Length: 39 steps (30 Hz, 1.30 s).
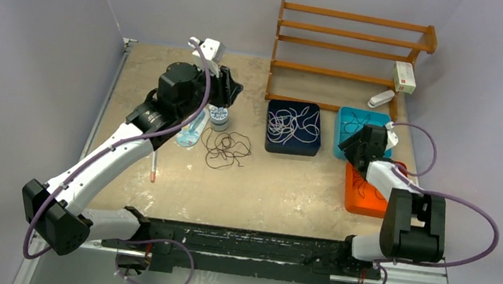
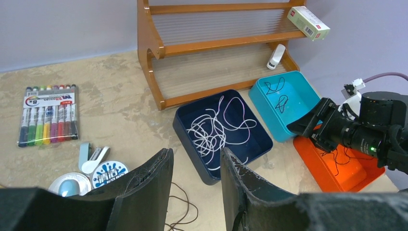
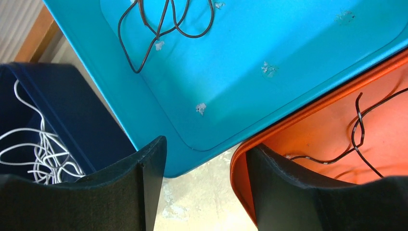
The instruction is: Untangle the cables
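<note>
Top view: tangle of thin dark brown cables (image 1: 227, 148) loose on beige tabletop (image 1: 286, 190); thin white cables (image 1: 293, 124) piled in navy square tray (image 1: 291, 150)
Left wrist view: left gripper (image 2: 195, 156) – fingers partly apart, nothing between
Right wrist view: right gripper (image 3: 204, 149) parted, empty – over adjoining corners of teal plastic tray (image 3: 269, 57) and orange tray (image 3: 312, 130)

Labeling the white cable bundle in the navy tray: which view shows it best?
Left wrist: the white cables lie whole and large inside the navy tray, loops distinct. Top external shows the bundle whole but small. Right wrist catches only a few strands at its left edge.
</note>
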{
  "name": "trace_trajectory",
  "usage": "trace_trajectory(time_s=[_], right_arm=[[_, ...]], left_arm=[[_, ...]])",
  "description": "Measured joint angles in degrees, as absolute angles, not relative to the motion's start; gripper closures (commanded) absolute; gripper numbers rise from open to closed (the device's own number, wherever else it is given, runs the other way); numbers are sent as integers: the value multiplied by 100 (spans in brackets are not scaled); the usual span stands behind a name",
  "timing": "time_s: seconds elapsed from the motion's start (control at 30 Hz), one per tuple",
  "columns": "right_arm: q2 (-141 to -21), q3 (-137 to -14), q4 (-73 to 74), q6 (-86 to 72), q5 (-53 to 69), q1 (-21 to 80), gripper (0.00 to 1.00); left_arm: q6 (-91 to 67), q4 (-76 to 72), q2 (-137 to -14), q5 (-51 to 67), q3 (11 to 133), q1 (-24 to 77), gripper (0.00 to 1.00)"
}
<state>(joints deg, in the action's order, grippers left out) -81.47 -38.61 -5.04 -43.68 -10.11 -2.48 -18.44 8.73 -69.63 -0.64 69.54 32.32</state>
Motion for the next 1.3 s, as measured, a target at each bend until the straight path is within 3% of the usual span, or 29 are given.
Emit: trace_trajectory(time_s=[0.43,0.7,1.0,1.3], right_arm=[[-8678,-4359,-349,-4506,-1155,749,42],[-9004,-4788,-274,-4451,-1273,1347,26],[-7537,-4821,674,-4543,-2067,1391,18],[-6731,-4831,2010,-5607,-3487,1380,18]], left_arm=[[-1841,886,-6963,-132,6945,3232,60],[-1841,884,-6963,-161,6914,3232,60],[-1846,858,-6963,-152,6768,3232,60],[-1846,860,-6963,-123,6720,3197,60]])
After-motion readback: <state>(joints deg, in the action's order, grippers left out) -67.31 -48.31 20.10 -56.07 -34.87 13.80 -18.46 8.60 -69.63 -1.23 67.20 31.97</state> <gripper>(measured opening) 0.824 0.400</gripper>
